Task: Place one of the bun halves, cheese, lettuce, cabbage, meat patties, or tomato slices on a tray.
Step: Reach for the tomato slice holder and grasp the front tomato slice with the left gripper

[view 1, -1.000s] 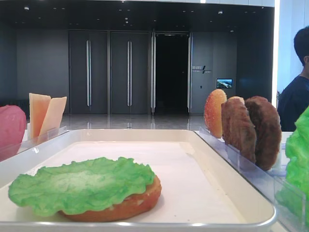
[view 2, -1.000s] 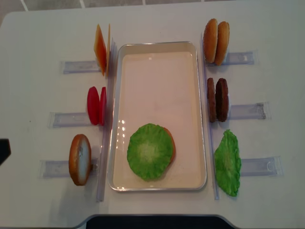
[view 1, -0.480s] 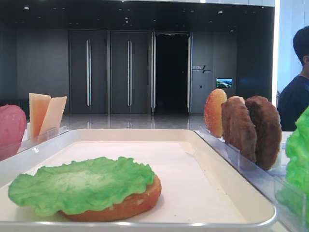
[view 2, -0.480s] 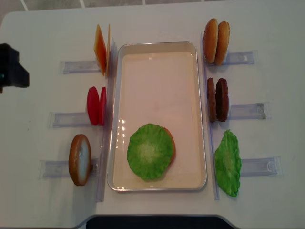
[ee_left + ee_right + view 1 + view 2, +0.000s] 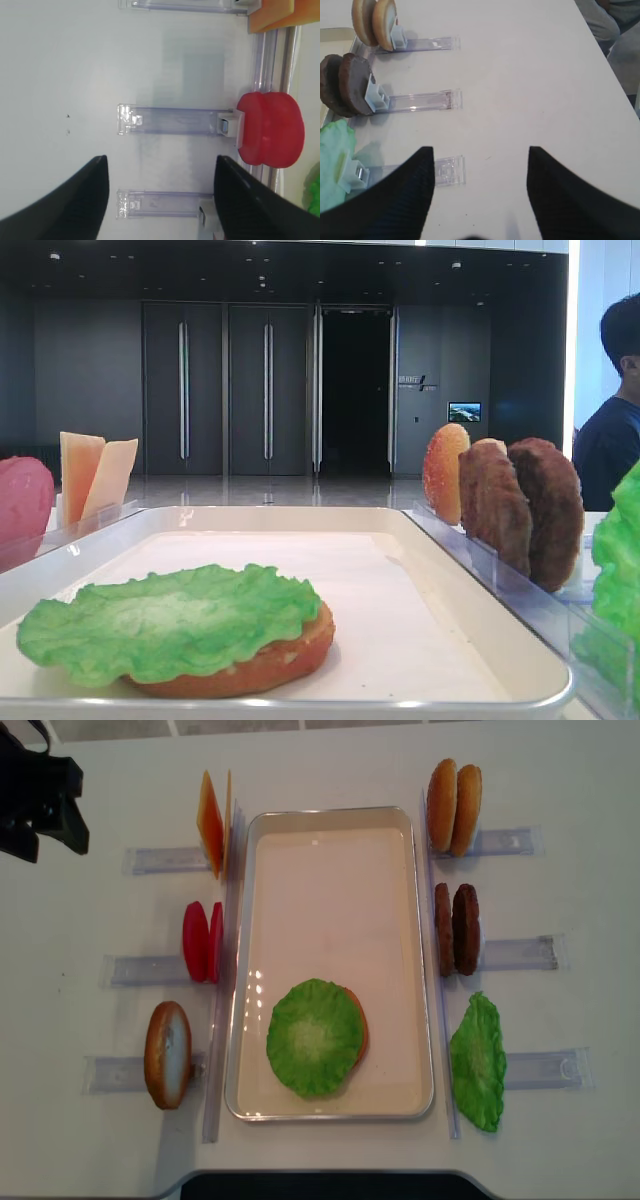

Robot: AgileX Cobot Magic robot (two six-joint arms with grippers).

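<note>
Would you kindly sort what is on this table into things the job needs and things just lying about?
Job:
tray
bun halves
cheese
lettuce
meat patties
tomato slices
left claw, open

Lying about:
clear racks
person behind the table

A large office-building lobby: tall dark double doors (image 5: 225, 390), polished floor (image 5: 270, 492), and a wall screen (image 5: 464, 412).
</note>
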